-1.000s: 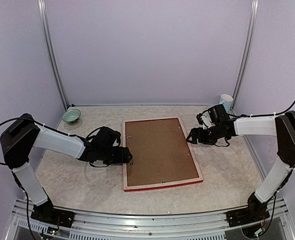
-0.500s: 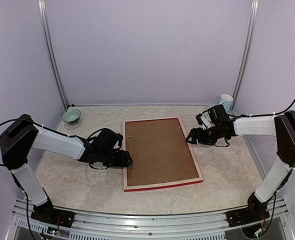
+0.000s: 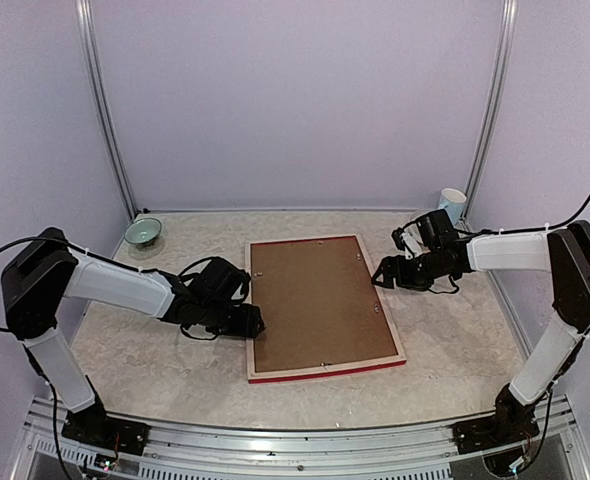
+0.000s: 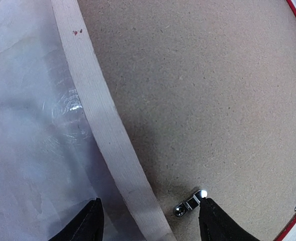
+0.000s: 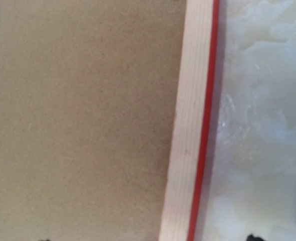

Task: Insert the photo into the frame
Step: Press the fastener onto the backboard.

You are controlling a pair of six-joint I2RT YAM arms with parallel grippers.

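Observation:
The frame [image 3: 250,345] lies face down mid-table, pale wood back up, red edge along its near side. A plain brown backing board [image 3: 320,300] fills it. The photo is not in view. My left gripper [image 3: 255,322] is open astride the frame's left rail [image 4: 98,110]; its right fingertip [image 4: 213,221] touches a small metal clip [image 4: 188,203] on the board [image 4: 203,90]. My right gripper [image 3: 380,278] is open astride the right rail [image 5: 188,125], one tip over the board [image 5: 78,115], the other over the table.
A green bowl [image 3: 143,232] stands at the back left. A white paper cup [image 3: 453,204] stands at the back right, behind the right arm. Purple walls and metal posts close in the table.
My left gripper has slid a little toward the near side along the frame's left rail. The right arm and the frame have not moved.

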